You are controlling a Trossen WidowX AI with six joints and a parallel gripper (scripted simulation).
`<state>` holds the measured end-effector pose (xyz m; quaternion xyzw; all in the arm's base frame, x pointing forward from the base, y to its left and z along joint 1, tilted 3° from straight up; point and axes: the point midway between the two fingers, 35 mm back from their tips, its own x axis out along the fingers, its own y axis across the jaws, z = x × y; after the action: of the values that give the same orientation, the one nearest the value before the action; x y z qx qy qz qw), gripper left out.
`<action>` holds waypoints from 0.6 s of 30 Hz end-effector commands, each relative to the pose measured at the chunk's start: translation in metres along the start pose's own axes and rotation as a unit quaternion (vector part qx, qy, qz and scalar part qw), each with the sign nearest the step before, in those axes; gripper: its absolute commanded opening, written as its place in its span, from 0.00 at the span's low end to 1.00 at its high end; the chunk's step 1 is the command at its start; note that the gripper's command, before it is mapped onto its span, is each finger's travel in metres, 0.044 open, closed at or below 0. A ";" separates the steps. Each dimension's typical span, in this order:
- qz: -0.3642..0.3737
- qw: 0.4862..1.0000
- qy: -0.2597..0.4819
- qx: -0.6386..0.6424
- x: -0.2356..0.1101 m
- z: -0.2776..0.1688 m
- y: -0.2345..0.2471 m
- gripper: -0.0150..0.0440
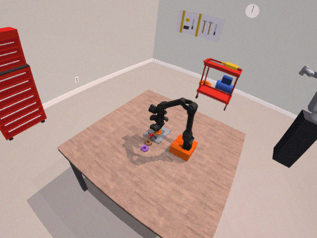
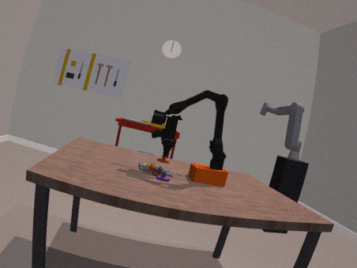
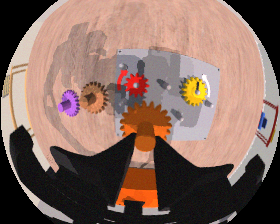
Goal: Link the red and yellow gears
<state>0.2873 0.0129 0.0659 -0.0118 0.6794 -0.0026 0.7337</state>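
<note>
And here's the room: pale walls meeting white skirting, a round clock up beside the tool poster, a red cart below, and soft shadows across the beige floor.

This place is a workshop, because a tall red metal drawer cabinet stands by one wall, and on another a pale rectangular panel of hand tools is hanging.
</note>
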 end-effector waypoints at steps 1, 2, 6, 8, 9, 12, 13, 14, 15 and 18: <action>0.002 1.000 -0.004 -0.002 -0.002 0.001 0.001 0.25; 0.002 1.000 -0.004 -0.002 -0.002 0.001 0.001 0.25; 0.002 1.000 -0.004 -0.002 -0.002 0.001 0.001 0.25; 0.002 1.000 -0.004 -0.003 -0.002 0.001 0.001 0.25; 0.002 1.000 -0.004 -0.005 -0.002 0.002 0.001 0.25; 0.002 1.000 -0.004 -0.016 0.001 0.002 0.001 0.25; 0.002 1.000 -0.004 -0.022 0.002 0.002 0.001 0.25; 0.002 1.000 -0.004 -0.028 0.003 0.001 0.001 0.25; 0.002 0.999 -0.004 -0.035 0.004 0.001 0.001 0.25; 0.002 0.999 -0.004 -0.054 0.009 0.001 0.001 0.25</action>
<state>0.2907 0.0132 0.0635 -0.0369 0.6735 0.0210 0.7380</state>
